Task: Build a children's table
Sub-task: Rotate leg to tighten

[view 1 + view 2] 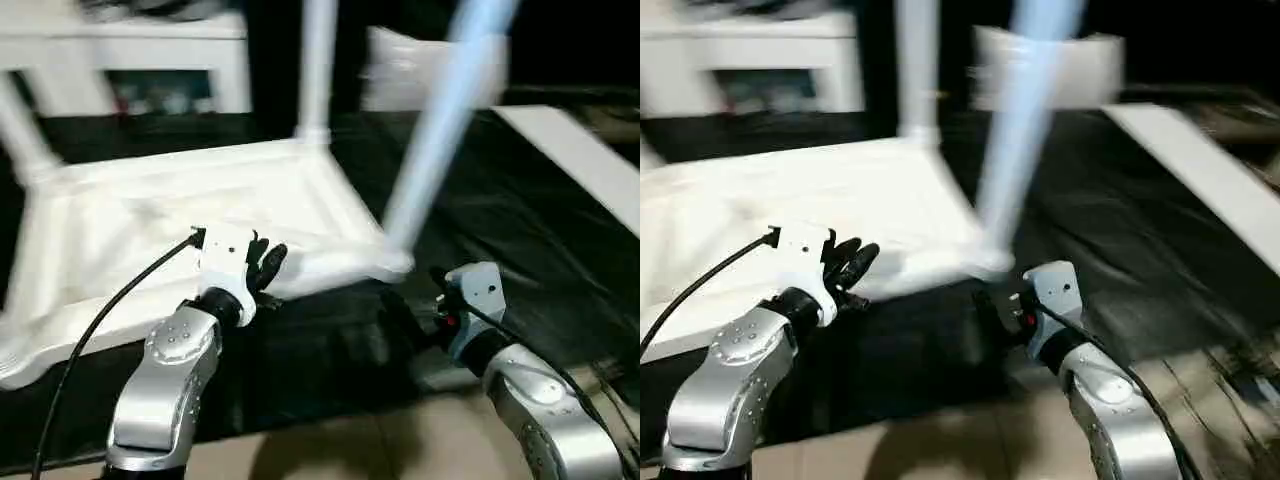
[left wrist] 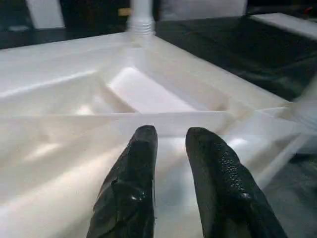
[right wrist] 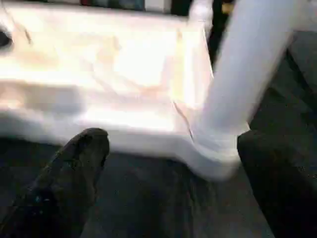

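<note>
White plastic makes up the biggest thing in sight, the tabletop, which lies upside down on a black surface with its ribbed underside and raised rim facing up. From its corner sockets white legs rise: the near-right leg stands tilted in the corner nearest the right arm, the far leg stands upright at the far corner, and another leg rises at the far left edge of the head views. Beyond the tabletop stands a white cabinet, and to its right a pale cushion-like panel leans in the background. A flat white board lies on the black surface well to the right. Nearer the robot the black surface ends and a tan floor shows beneath the silver forearms. The left claw reaches over the near rim of the tabletop; in the left wrist view its two black fingers stand close together with a narrow gap between them, above the white ribbing and gripping nothing that can be seen. The right claw hangs low over the black surface, just short of the near-right corner socket; in the right wrist view its fingers are spread wide apart, with the base of the near-right leg beyond the gap between them, and they hold nothing. A black cable runs from the left wrist down along the forearm.
</note>
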{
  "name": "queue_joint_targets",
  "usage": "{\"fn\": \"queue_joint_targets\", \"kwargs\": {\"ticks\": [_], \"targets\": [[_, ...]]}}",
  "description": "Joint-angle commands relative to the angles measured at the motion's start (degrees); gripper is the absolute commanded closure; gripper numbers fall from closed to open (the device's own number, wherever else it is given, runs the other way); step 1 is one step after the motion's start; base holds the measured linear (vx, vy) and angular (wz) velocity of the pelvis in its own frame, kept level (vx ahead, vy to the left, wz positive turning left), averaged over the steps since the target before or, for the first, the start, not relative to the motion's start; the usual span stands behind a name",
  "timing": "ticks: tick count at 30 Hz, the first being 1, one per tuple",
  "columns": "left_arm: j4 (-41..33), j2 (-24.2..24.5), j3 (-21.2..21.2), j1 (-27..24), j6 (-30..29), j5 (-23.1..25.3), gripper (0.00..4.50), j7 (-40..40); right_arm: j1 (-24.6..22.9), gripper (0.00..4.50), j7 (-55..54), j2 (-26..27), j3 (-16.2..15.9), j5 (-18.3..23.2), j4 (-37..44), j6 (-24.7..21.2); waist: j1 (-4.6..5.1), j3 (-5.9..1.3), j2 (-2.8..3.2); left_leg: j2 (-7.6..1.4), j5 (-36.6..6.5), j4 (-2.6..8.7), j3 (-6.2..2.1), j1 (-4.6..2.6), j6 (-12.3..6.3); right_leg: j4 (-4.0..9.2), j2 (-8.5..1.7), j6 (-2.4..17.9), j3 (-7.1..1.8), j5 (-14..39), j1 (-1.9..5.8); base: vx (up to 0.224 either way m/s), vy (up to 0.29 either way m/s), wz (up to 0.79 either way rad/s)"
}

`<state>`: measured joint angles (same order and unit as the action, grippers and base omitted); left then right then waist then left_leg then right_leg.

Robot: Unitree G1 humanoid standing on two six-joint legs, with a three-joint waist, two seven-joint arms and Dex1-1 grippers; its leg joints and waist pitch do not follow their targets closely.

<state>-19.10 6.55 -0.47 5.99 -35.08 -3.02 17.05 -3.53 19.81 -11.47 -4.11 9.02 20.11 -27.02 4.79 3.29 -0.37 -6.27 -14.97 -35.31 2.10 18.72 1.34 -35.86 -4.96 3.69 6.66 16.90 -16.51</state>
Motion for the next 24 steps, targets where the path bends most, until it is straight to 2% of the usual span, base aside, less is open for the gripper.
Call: {"fn": "queue_joint_targets", "kwargs": {"ticks": [1, 2, 3, 4, 5, 6, 7, 8, 9, 10, 11, 12, 13, 14, 15, 16, 17, 18, 19, 20, 21, 22, 23, 24], "targets": [[-1.38, -0.95, -1.86, 0.05, -0.36, -1.15, 3.29, 0.59, -1.86, 0.0, -0.18, -1.11, 2.08, 0.34, 0.89, 0.36, 1.55, -2.92, 0.49, -9.29, -1.43, 6.1, -6.28, -7.97, -25.51, -1.49, -0.68, -0.12, -3.09, 3.07, -6.2, 0.19, -0.053, 0.09], [-1.41, -0.93, -1.85, -0.01, -0.37, -1.21, 3.29, 0.63, -2.01, 0.0, -0.17, -1.14, 2.08, 0.35, 0.96, 0.4, 1.17, -2.56, -0.23, -8.49, -0.02, 5.86, -5.33, -7.16, -26.2, -0.33, -1.74, 0.27, -4.57, 1.54, -5.96, 0.19, -0.053, 0.09], [-1.51, -0.46, -2.33, -0.33, -0.34, -1.37, 3.29, 1.35, -2.89, 0.0, -0.23, -1.17, 2.15, 0.51, 1.39, 0.73, -0.81, -2.56, -2.69, -1.62, -1.82, 1.7, 0.7, -0.46, -21.57, 5.62, -4.36, 2.46, -9.33, -1.09, 0.61, 0.236, -0.076, 0.18], [-1.55, 0.18, -2.93, -0.6, -0.16, -1.32, 3.29, 2.08, -3.68, 0.0, -0.31, -1.18, 2.16, 0.67, 1.78, 1.04, -3.93, -2.8, -2.44, 0.22, -3.83, -5.41, 2.36, 4.19, -15.68, 8.92, -10.54, 6.43, -15.34, 3.86, 6.55, 0.216, -0.057, -0.04], [-1.41, 0.89, -3.63, -0.76, 0.07, -1.06, 3.29, 2.71, -4.43, 0.0, -0.25, -1.25, 2.0, 0.75, 2.24, 1.38, -3.77, -3.08, -3.73, -0.27, -2.23, -7.24, 2.38, 6.29, -12.63, 8.45, -9.94, 7.86, -14.87, 5.14, 7.62, 0.216, -0.057, -0.04], [-1.27, 1.26, -3.87, -0.86, -0.19, -1.26, 3.29, 3.22, -4.87, 0.0, -0.14, -1.28, 1.7, 0.72, 2.65, 1.5, -4.78, -2.93, -3.23, -0.88, 5.03, -6.0, 2.49, 7.92, -5.93, 6.99, -6.2, 11.27, -11.05, -1.63, 7.05, 0.146, -0.033, -0.21], [-1.18, 1.45, -4.0, -0.91, -0.24, -1.39, 3.29, 3.45, -5.06, 0.0, -0.05, -1.25, 1.58, 0.72, 2.82, 1.52, -4.96, -3.06, -2.63, -1.08, 8.4, -4.05, 2.71, 7.54, -5.8, 6.68, -4.68, 11.9, -9.41, -4.55, 6.44, 0.132, -0.032, -0.1], [-1.09, 1.56, -4.06, -0.91, -0.17, -1.37, 3.29, 3.51, -5.17, 0.0, 0.02, -1.23, 1.56, 0.78, 2.92, 1.5, -5.04, -3.54, -0.08, -2.7, 16.2, 1.1, 2.82, 5.95, -7.6, 5.12, -1.91, 11.0, -5.67, -9.51, 4.94, 0.132, -0.032, -0.1], [-0.52, 1.94, -4.25, -0.83, 0.37, -1.91, 3.29, 4.4, -5.67, 0.0, 0.19, -1.09, 1.52, 0.96, 3.33, 1.59, -4.08, -4.21, 2.08, -6.15, 20.61, 3.06, 0.43, 2.82, -12.77, 1.64, 1.2, 5.96, -3.27, -12.5, 2.44, 0.161, 0.007, -0.09], [-0.27, 2.24, -4.42, -0.69, 0.37, -2.9, 3.29, 5.77, -5.98, 0.0, 0.19, -1.03, 1.59, 1.06, 3.5, 1.69, -2.46, -3.79, 1.86, -9.05, 23.49, 2.89, -2.09, 0.77, -19.82, -1.0, 1.56, 3.69, -3.39, -11.37, -0.63, 0.164, 0.015, -0.02], [0.14, 3.02, -4.93, -0.31, 0.82, -3.71, 3.29, 7.59, -6.36, 0.0, 0.14, -0.93, 1.86, 1.41, 3.66, 1.83, -2.53, -4.76, 2.67, -11.75, 29.56, 2.0, -4.33, -2.19, -23.86, -2.36, -0.23, 2.33, -4.8, -8.85, -3.27, 0.164, 0.015, -0.02], [0.49, 3.62, -5.32, 0.08, 0.99, -4.06, 3.1, 8.72, -6.57, 0.0, 0.06, -0.76, 2.18, 1.71, 3.71, 2.11, -1.79, -5.67, 1.89, -12.92, 46.57, 0.88, -6.29, -3.8, -26.82, -2.36, -3.03, -1.26, -7.61, -10.64, -5.37, 0.073, 0.001, -0.02], [1.11, 4.28, -5.75, 0.72, 1.07, -4.51, 3.1, 10.08, -6.69, 0.0, 0.13, -0.76, 2.57, 1.96, 3.58, 2.56, -2.23, -5.24, 1.49, -9.54, 56.91, 0.66, -4.64, -2.0, -23.53, -0.41, -3.39, -4.85, -8.57, -16.04, -4.84, -0.045, 0.059, -0.13], [3.16, 5.66, -6.71, 2.62, 1.27, -5.56, 3.1, 13.37, -6.63, 0.0, 1.48, -1.25, 3.37, 3.26, 2.97, 2.87, -2.34, -5.13, 0.32, -7.32, 53.07, 0.93, -3.05, -0.15, -20.69, 1.05, -3.64, -5.64, -8.81, -18.47, -3.69, -0.045, 0.059, -0.13], [3.52, 5.91, -6.9, 2.96, 1.35, -5.66, 3.1, 13.89, -6.59, 0.0, 1.83, -1.33, 3.5, 3.65, 2.87, 2.75, -4.02, -4.19, -1.02, -3.28, 31.72, 1.25, 1.37, 2.94, -14.18, 3.64, -3.98, -3.37, -8.49, -18.39, -2.03, 0.0, 0.0, 0.0], [5.06, 7.21, -7.98, 4.47, 0.95, -6.06, 3.1, 16.38, -6.41, 0.0, 2.44, -1.81, 3.96, 4.02, 2.45, 3.05, -4.6, -4.21, -1.65, -3.63, 13.09, 2.62, 2.37, 3.97, -8.85, 3.64, -4.41, -1.53, -8.3, -15.31, 0.18, 0.0, 0.0, 0.0], [5.66, 7.73, -8.51, 5.05, 0.45, -6.14, 3.1, 17.29, -6.32, 0.0, 2.52, -2.01, 4.11, 3.92, 2.27, 3.28, -4.84, -3.78, -0.9, -4.36, 2.72, 3.82, 2.65, 2.91, -5.23, 3.9, -3.35, 2.11, -7.83, -10.05, -0.35, 0.0, 0.0, 0.0], [7.26, 8.75, -9.84, 6.75, -0.26, -6.19, 2.84, 19.54, -6.22, 0.0, 2.98, -2.95, 4.27, 3.39, 1.78, 3.68, -4.39, -3.23, -0.36, -4.95, -5.57, 4.94, 2.83, 2.41, -3.01, 4.21, -2.52, 5.22, -7.4, -2.5, -0.79, -0.082, -0.009, -0.02], [7.26, 8.75, -9.84, 6.75, -0.26, -6.19, 2.84, 19.54, -6.22, 0.0, 2.98, -2.95, 4.27, 3.39, 1.78, 3.68, -4.39, -3.23, -0.36, -4.95, -5.57, 4.94, 2.83, 2.41, -3.01, 4.21, -2.52, 5.22, -7.4, -2.5, -0.79, -0.096, -0.001, 0.01], [9.65, 9.72, -11.64, 9.58, -1.69, -6.98, 2.71, 22.98, -6.23, 0.0, 3.95, -3.91, 4.95, 3.52, 0.95, 3.87, -3.83, -2.46, -0.05, -5.34, -16.88, 5.77, 3.21, 1.8, 0.76, 5.05, -2.03, 6.9, -7.58, 10.39, -1.9, -0.096, -0.001, 0.01], [9.65, 9.72, -11.64, 9.58, -1.69, -6.98, 2.69, 22.98, -6.23, 0.0, 3.95, -3.91, 4.95, 3.52, 0.95, 3.87, -3.72, -2.15, -0.12, -5.3, -21.08, 5.95, 3.33, 1.5, 2.44, 5.41, -2.02, 6.47, -7.63, 15.87, -2.41, -0.112, 0.008, 0.0], [11.43, 10.13, -13.23, 12.0, -2.34, -7.03, 2.52, 25.19, -6.24, 0.0, 4.63, -4.63, 5.47, 3.87, 0.56, 4.07, -3.53, -2.26, -0.26, -5.39, -24.11, 5.92, 3.32, 1.4, 4.58, 5.84, -2.45, 5.33, -7.76, 21.36, -2.5, -0.098, 0.015, -0.03], [11.87, 10.24, -13.59, 12.56, -2.44, -7.07, 2.52, 25.7, -6.24, 0.0, 4.76, -4.79, 5.57, 4.01, 0.47, 4.15, -3.76, -2.26, -0.29, -5.5, -24.71, 5.95, 3.3, 1.25, 5.22, 6.16, -2.65, 4.56, -7.94, 22.54, -2.95, -0.098, 0.015, -0.03], [14.69, 10.23, -15.57, 15.61, -3.24, -6.8, 2.32, 27.61, -6.07, 0.0, 5.49, -6.02, 5.84, 4.13, 0.03, 4.01, -3.71, -2.28, -0.38, -5.54, -24.48, 6.03, 3.31, 1.36, 5.23, 6.12, -2.69, 4.33, -8.0, 22.17, -2.91, -0.068, 0.021, -0.02]]}}
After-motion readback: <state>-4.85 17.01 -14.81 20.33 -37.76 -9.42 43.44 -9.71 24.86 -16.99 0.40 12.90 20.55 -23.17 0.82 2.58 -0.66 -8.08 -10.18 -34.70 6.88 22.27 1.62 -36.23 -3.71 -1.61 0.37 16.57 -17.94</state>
